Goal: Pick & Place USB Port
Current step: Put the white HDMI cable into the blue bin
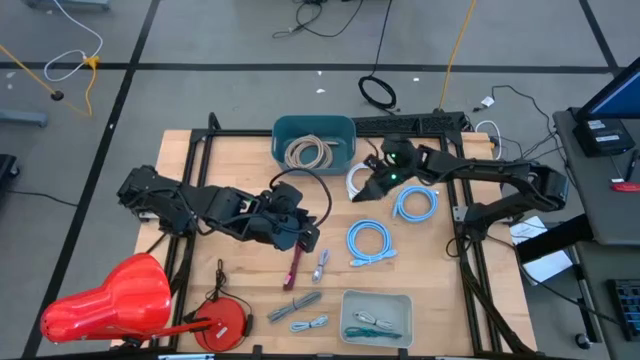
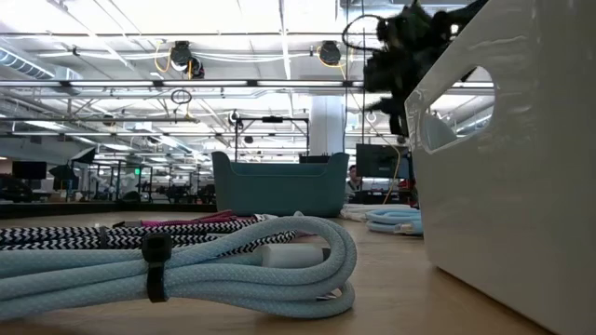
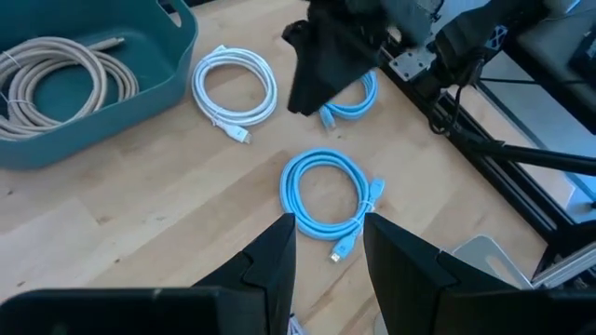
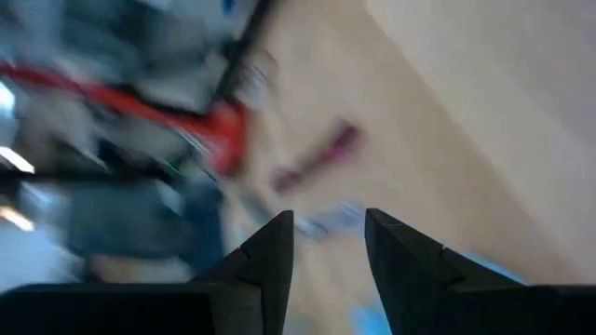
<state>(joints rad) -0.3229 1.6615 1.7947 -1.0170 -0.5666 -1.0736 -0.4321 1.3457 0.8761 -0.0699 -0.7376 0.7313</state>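
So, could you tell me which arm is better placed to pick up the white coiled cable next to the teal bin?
Right: its pincer hangs open right beside the white cable, while the left pincer sits farther off, facing a blue cable.

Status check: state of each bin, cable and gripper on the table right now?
Teal bin: upright, holds a coiled beige cable.
White cable: coiled, on the table beside the teal bin.
Blue cable: coiled, on the table, ungripped.
Second blue cable: coiled, on the table.
Grey tray: holds two small cables.
Left gripper: open, empty.
Right gripper: open, empty.
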